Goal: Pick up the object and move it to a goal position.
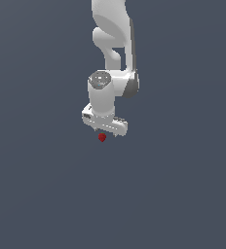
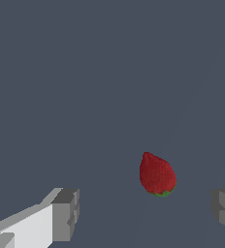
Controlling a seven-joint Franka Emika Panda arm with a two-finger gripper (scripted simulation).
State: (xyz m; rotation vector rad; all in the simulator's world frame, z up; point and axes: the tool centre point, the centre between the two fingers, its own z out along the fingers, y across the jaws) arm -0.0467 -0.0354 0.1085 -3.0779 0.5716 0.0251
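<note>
Here the wrist view gives the closest look: the gripper (image 2: pixel 146 213) has its two grey fingertips (image 2: pixel 66 215) spread wide apart, with nothing gripped between them, and the object (image 2: pixel 156 174), a dark red strawberry-like lump with a sliver of green at its blunt end, lies in the span between the pads, nearer one pad than the other and apart from both. From farther off, the exterior view shows the white arm (image 1: pixel 112 39) reaching down from the top of the picture with the gripper (image 1: pixel 105 131) pointed at the grey floor (image 1: pixel 47 194), and the object (image 1: pixel 102 138) sits just beside the fingertips, a touch toward the exterior view's left of the hand's middle. How high the fingertips stand above the floor cannot be told. The risks lie mostly in that offset, I judge: if the jaws close as they stand, the nearer pad would reach the berry first and could shove or roll it. The tapered, rounded shape may also squirt out of a pinch taken too high. Descending too far could drive the fingertips into the floor.
</note>
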